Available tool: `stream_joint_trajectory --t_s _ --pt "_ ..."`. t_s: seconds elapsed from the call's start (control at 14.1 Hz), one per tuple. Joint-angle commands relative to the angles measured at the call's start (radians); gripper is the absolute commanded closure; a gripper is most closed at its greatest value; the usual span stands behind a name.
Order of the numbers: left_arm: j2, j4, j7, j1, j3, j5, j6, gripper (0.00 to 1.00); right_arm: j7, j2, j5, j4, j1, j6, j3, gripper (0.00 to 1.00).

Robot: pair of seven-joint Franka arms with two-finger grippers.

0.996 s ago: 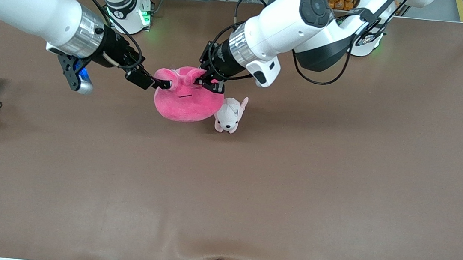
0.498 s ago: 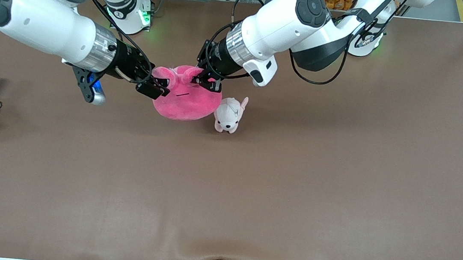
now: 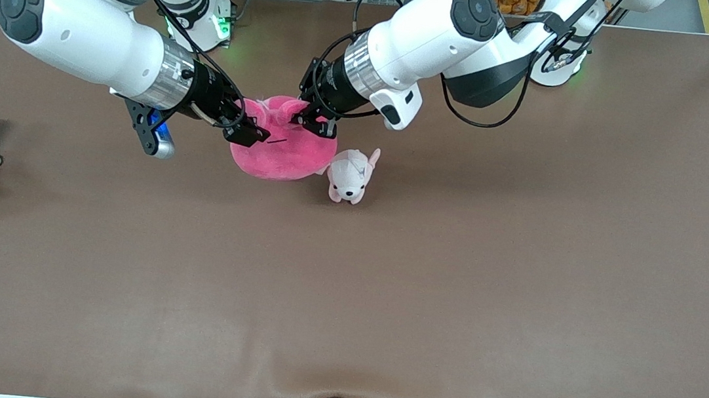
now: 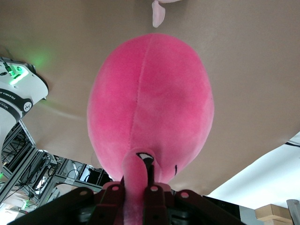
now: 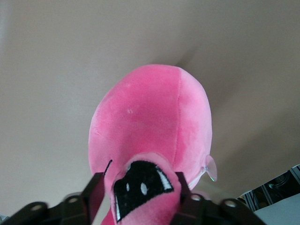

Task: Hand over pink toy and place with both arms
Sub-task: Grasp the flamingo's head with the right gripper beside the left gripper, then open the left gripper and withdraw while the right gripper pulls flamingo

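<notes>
left gripper clasps and right gripper closes on pink toy [image 3: 286, 155] mid-table.

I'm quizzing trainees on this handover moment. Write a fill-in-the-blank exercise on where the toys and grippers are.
1. Both grippers are at the ____ toy.
2. The left gripper is shut on the toy's ____.
3. The pale puppy plush lies beside the pink toy, toward the ____ arm's end.
4. The right gripper's fingers flank the toy's black ____.

Missing words: pink; ear; left; eye
</notes>
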Motion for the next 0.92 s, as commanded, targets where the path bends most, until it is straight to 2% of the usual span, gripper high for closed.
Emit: stream_joint_trajectory --t_s 0.0,0.14,0.21,0.28,0.36,0.43,0.57,0.71,0.85 --pt "0.014 0.031 -0.015 -0.012 0.003 -0.020 0.011 1.00 0.017 0.003 0.015 0.012 -0.003 -0.006 -0.008 1.00" --pt "0.012 0.030 -0.013 -0.012 0.004 -0.019 0.009 1.00 0.009 0.003 0.014 0.014 -0.008 -0.007 -0.011 1.00" --pt "0.009 0.028 -0.013 -0.010 0.004 -0.019 0.009 0.89 0.000 0.003 0.014 0.015 -0.012 -0.009 -0.012 1.00" --pt "0.006 0.028 -0.012 -0.010 0.004 -0.019 0.009 0.64 -0.004 0.003 0.012 0.015 -0.030 -0.010 -0.012 1.00" --pt "0.000 0.028 -0.012 -0.009 0.007 -0.010 0.006 0.14 -0.024 0.003 0.009 0.014 -0.050 -0.012 -0.014 1.00" --pt "-0.011 0.027 -0.008 -0.009 0.013 0.013 -0.001 0.00 -0.070 0.003 0.007 0.012 -0.075 -0.029 -0.014 1.00" --pt "-0.048 0.025 -0.005 0.008 0.015 0.085 -0.024 0.00 -0.173 0.003 0.000 0.012 -0.144 -0.102 -0.014 1.00" --pt "-0.084 0.027 0.021 0.045 0.021 0.148 -0.134 0.00 -0.283 0.009 -0.008 -0.001 -0.211 -0.127 -0.015 1.00" --pt "-0.121 0.027 0.167 0.108 0.024 0.175 -0.249 0.00 -0.392 0.016 -0.054 -0.037 -0.276 -0.128 -0.015 1.00"
